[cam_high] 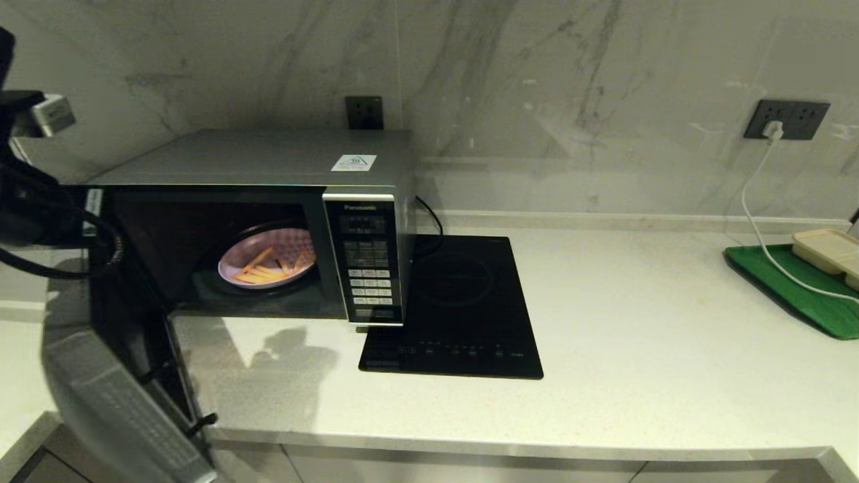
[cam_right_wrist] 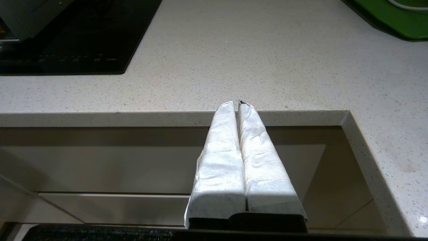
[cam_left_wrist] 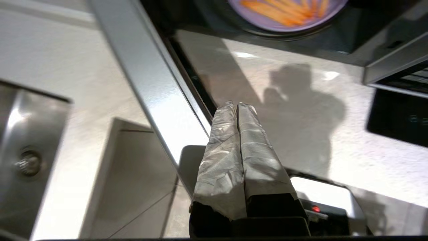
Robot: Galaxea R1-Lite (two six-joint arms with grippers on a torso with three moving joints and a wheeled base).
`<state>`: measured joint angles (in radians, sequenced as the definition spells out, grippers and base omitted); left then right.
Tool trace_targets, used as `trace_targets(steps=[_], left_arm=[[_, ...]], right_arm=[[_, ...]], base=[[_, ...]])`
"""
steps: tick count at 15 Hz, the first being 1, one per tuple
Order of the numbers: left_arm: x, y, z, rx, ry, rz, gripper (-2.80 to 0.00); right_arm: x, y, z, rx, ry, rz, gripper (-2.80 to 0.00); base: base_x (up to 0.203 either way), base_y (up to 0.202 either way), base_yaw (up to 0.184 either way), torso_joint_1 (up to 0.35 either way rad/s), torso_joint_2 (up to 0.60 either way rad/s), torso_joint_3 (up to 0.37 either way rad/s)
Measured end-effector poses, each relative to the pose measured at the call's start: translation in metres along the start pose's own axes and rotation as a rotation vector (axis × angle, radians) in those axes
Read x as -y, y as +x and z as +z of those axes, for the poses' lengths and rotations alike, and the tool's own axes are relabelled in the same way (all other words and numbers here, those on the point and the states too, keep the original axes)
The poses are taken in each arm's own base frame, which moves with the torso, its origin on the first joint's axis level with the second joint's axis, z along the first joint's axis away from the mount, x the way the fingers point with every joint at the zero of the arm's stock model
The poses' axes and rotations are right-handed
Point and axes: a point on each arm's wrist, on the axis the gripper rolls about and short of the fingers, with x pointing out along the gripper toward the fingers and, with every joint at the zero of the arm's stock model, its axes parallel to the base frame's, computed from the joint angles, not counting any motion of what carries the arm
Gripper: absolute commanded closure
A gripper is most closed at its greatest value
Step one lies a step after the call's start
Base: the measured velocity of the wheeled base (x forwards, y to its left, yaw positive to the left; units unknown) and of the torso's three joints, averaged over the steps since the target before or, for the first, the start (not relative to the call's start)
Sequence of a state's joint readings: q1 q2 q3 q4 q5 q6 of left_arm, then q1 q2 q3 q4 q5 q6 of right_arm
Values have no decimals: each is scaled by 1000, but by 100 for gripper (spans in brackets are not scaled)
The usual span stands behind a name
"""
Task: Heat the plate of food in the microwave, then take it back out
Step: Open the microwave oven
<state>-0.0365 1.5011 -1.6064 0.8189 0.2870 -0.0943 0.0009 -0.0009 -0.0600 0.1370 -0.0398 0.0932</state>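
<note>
The silver microwave (cam_high: 268, 157) stands at the back left of the counter with its door (cam_high: 127, 376) swung wide open toward me. Inside, on the turntable, sits the lilac plate of fries (cam_high: 267, 267), which also shows in the left wrist view as the plate (cam_left_wrist: 287, 16). My left gripper (cam_left_wrist: 237, 105) is shut and empty. It hovers by the open door's silver edge (cam_left_wrist: 150, 87), in front of the cavity and apart from the plate. My left arm (cam_high: 27, 201) shows at the far left. My right gripper (cam_right_wrist: 236, 103) is shut and empty, parked low before the counter's front edge.
A black induction cooktop (cam_high: 456, 308) lies right of the microwave. At the far right a green tray (cam_high: 798, 288) carries a beige tray (cam_high: 829, 249), with a white cable (cam_high: 758, 201) running from the wall socket. A steel sink (cam_left_wrist: 26, 157) lies left of the door.
</note>
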Motion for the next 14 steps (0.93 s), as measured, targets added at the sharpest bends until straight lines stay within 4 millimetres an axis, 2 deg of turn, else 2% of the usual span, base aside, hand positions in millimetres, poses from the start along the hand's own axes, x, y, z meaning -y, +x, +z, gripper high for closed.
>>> trace_targets(steps=[4, 7, 10, 12, 14], left_arm=[[-29, -33, -16, 37, 3, 59, 0], [-28, -47, -29, 48, 5, -40, 0], [-16, -38, -49, -29, 9, -132, 0], [-7, -29, -49, -16, -52, -187, 0], [1, -15, -41, -4, -198, -257, 0]], right_arm=[[0, 0, 0, 0, 0, 0, 0], [0, 0, 0, 0, 0, 0, 0], [0, 0, 0, 0, 0, 0, 0], [0, 0, 0, 0, 0, 1, 0], [0, 0, 0, 0, 0, 1, 0]], base=[[0, 0, 0, 0, 0, 0], [0, 0, 0, 0, 0, 0], [0, 0, 0, 0, 0, 0], [0, 0, 0, 0, 0, 0], [0, 0, 0, 0, 0, 0]])
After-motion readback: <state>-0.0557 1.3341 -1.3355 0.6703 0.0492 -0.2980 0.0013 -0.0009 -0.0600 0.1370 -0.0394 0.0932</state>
